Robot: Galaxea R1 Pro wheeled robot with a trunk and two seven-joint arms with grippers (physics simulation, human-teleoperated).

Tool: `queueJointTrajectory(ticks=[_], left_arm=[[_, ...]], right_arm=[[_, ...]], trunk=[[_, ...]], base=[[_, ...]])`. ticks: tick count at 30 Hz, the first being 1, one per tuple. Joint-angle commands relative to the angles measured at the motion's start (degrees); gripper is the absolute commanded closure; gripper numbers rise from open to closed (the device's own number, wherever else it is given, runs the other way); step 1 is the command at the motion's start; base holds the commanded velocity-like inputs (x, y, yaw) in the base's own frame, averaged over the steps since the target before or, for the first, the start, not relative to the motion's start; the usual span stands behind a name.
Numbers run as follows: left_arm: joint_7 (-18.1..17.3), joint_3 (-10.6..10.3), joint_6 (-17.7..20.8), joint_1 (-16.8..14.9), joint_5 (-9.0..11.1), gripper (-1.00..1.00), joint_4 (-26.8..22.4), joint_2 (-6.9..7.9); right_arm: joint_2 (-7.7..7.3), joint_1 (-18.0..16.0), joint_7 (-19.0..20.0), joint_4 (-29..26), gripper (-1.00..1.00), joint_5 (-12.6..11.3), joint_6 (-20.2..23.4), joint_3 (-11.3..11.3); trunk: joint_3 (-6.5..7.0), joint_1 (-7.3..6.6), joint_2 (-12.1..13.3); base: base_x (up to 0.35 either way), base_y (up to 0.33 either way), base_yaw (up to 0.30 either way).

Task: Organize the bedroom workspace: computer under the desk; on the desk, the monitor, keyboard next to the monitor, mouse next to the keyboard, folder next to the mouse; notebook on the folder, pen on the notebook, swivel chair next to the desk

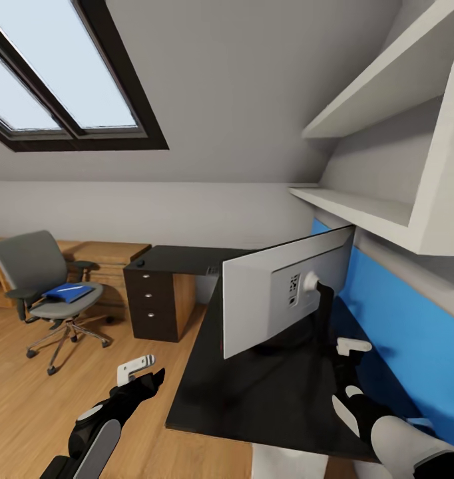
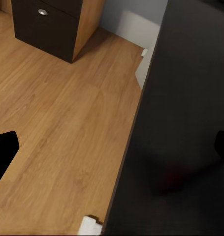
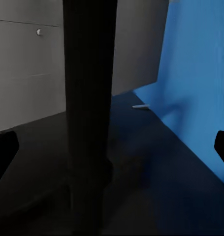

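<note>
Where the head view begins nearest, at seven o'clock, hangs the left gripper [image 1: 142, 376] over the wooden floor [image 1: 47, 406], just off the desk's left edge, fingers apart, nothing between them; same spread in the left wrist view, dark fingertips [image 2: 3, 152] at either side of the frame. At five o'clock, over the black desk [image 1: 253, 399], sits the right gripper [image 1: 350, 362], close behind the monitor's stand, fingers apart and empty; in the right wrist view, the black stand [image 3: 89, 98] rising straight ahead between the spread fingertips, not touching either. Just beyond, near centre, stands the monitor [image 1: 267, 299] on the desk, grey back turned this way. Along the right, from three to four o'clock, runs a blue wall panel [image 1: 400, 319], white shelves [image 1: 373, 213] above it. Farther on, at ten o'clock from the monitor, the desk's drawer unit [image 1: 150, 306] with round knobs, a small mouse [image 1: 140, 263] on top. Farthest left, at nine o'clock, well apart from the desk, the swivel chair [image 1: 34, 266], with the blue folder [image 1: 68, 291] on its seat and a pen [image 1: 68, 288] lying on it. At eleven o'clock, a skylight [image 1: 60, 80].
</note>
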Motion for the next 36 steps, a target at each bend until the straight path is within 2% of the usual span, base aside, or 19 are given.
queueJointTrajectory(ticks=[1, 6, 10, 18, 21, 22, 24, 29, 36], left_arm=[[0.59, -0.13, 0.04, -0.05, 0.59, -1.00, -0.08, 0.06], [0.59, -0.07, 0.04, -0.05, 0.61, -1.00, -0.08, 0.06], [0.59, -0.05, 0.04, -0.05, 0.61, -1.00, -0.08, 0.06], [0.59, -0.04, 0.04, -0.05, 0.57, -1.00, 0.00, 0.06], [0.59, -0.04, 0.04, -0.05, 0.56, -1.00, 0.01, 0.06], [0.59, -0.04, 0.04, -0.05, 0.54, -1.00, 0.01, 0.06], [0.59, -0.04, 0.04, -0.05, 0.53, -1.00, 0.01, 0.06], [0.59, -0.03, 0.04, -0.05, 0.52, -1.00, 0.01, 0.06], [0.59, 0.76, -0.03, -0.05, 0.40, -1.00, 0.05, 0.07]], right_arm=[[-0.03, -0.05, -0.32, -0.01, -1.00, -0.35, -0.13, 0.50], [0.18, -0.05, -0.38, -0.02, -1.00, -0.43, -0.03, 0.59], [1.48, -0.05, -0.64, -0.08, -1.00, -0.50, 0.19, 0.55], [2.09, -0.05, -5.73, -0.36, -1.00, -0.44, 0.46, 0.75], [2.12, -0.02, -5.86, -0.36, -1.00, -0.42, 0.46, 0.79], [3.72, -0.04, -6.04, -0.37, -1.00, -0.37, 0.46, 0.80], [4.29, -0.04, -6.24, -0.37, -1.00, -0.36, 0.45, 0.71], [4.74, -0.05, -7.11, -0.40, -1.00, 0.24, 0.33, 0.58], [5.11, -0.05, -7.70, -0.46, -1.00, 3.01, 0.21, 0.49]], trunk=[[-0.07, -0.04, -0.05], [-0.07, -0.04, -0.05], [-0.07, -0.04, -0.05], [-0.07, -0.04, -0.05], [-0.07, -0.04, -0.05], [-0.07, -0.04, -0.05], [-0.07, -0.04, -0.05], [-0.07, -0.04, -0.05], [-0.07, -0.04, -0.05]], base=[[-0.334, 0.106, 0.000], [-0.335, 0.119, 0.000], [-0.334, 0.137, 0.000], [-0.326, 0.150, 0.000], [-0.269, 0.227, 0.000], [-0.152, 0.296, 0.000], [-0.111, 0.302, 0.000], [-0.012, 0.311, 0.000], [0.118, 0.179, 0.000]])
